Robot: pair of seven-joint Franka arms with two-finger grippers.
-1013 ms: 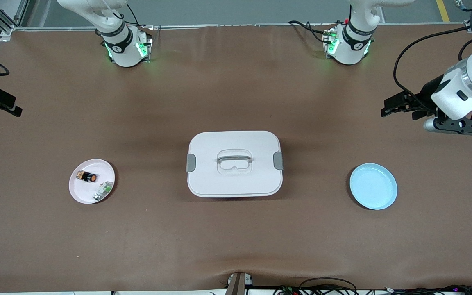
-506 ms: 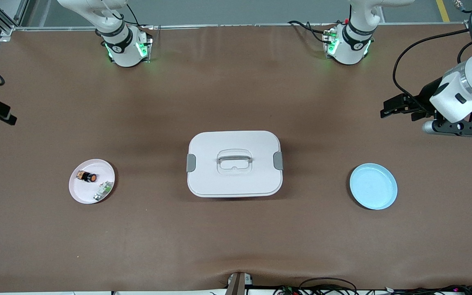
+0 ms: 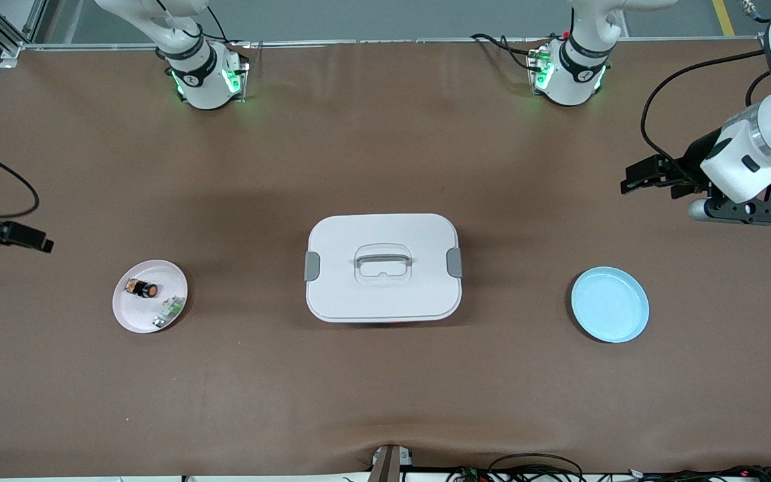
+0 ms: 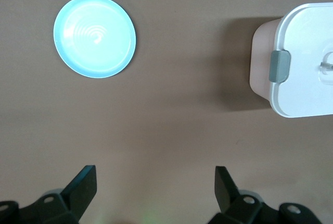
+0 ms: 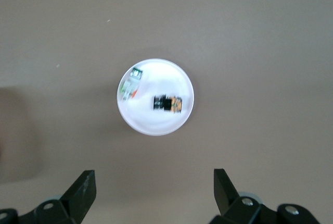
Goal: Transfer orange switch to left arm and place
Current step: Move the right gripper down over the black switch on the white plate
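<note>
Brown table stretches under us as our right gripper (image 3: 41, 244), fingers spread wide and empty, has swung toward the pink plate (image 3: 128, 318) holding the orange switch (image 3: 142, 289), starting the pickup, while our left gripper (image 3: 630, 181) waits open and empty near the blue plate (image 3: 610, 304), clear of the box (image 3: 383, 267).

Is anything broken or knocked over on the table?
Nothing stands out. The large white lidded box sits shut, the small orange-faced switch lies on its pale pink round plate, and the light blue round plate is bare.

Pink plate (image 3: 134, 318), green-white component (image 3: 168, 311), blue plate (image 3: 610, 304).
</note>
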